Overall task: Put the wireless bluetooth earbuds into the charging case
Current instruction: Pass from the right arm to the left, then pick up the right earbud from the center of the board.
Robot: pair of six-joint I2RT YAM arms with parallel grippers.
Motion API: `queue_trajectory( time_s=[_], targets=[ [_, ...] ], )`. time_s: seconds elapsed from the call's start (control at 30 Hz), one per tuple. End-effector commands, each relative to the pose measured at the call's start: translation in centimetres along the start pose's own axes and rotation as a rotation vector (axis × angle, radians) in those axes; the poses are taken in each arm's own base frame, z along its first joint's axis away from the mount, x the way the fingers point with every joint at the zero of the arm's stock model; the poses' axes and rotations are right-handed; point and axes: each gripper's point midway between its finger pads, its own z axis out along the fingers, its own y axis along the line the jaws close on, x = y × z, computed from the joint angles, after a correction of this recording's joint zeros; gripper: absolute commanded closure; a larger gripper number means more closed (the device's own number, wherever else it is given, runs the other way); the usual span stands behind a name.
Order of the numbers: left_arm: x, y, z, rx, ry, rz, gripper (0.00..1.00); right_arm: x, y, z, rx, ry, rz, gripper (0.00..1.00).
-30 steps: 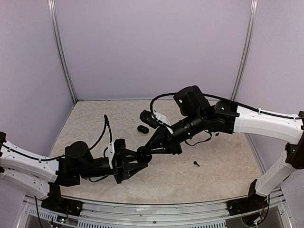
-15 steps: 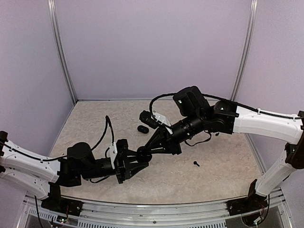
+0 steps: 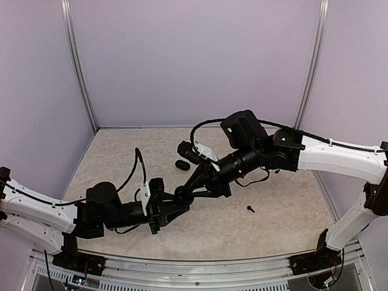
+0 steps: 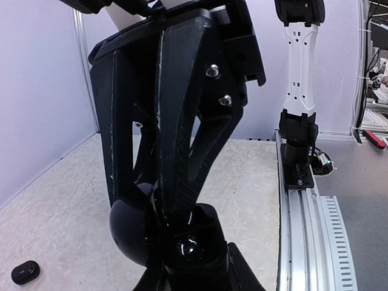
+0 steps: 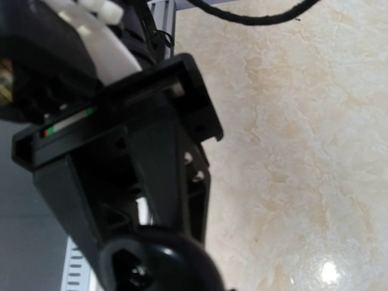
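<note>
Glossy black pebble-shaped charging case: being clamped by left gripper; right gripper, jaws opening, letting go; handover from right to left being finished.

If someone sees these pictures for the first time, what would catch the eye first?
The left gripper and the right gripper meet tip to tip at mid-table around a glossy black rounded thing. Beyond them a small black oval object lies alone on the marbled table, and a tiny black earbud lies farther right.
</note>
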Motion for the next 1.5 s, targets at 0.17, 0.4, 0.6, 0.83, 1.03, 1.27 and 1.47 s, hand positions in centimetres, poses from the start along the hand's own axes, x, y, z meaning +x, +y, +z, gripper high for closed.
queue_trajectory(
  time_s=[0.17,0.4,0.6,0.83,1.03,1.27,1.47],
  targets=[
    [-1.7,0.0,-0.6,0.0,-0.063,0.06,0.87,-3.8,2.8,-3.4,-0.044,-0.176,-0.071,0.28],
    [-1.9,-0.9,-0.9,0.041,-0.084,0.125,0.87,-3.6,0.7,-6.7,0.015,-0.282,0.039,0.17],
    [-1.5,-1.5,-1.0,0.064,-0.077,0.174,0.89,1.5,-5.5,-9.4,0.208,-0.252,0.264,0.22],
    [-0.4,-1.9,-1.2,0.088,-0.038,0.204,0.89,12.1,-9.7,-8.9,0.464,0.102,0.465,0.34],
    [0.2,-2.1,-1.2,0.099,-0.018,0.216,0.89,18.5,-10.6,-7.9,0.526,0.339,0.553,0.4],
    [0.7,-2.1,-0.9,0.1,0.001,0.227,0.89,23.4,-11.8,-6.6,0.552,0.541,0.583,0.44],
    [1.0,-2.1,-0.8,0.096,0.015,0.231,0.89,25.5,-12.5,-5.8,0.55,0.636,0.576,0.44]
  ],
)
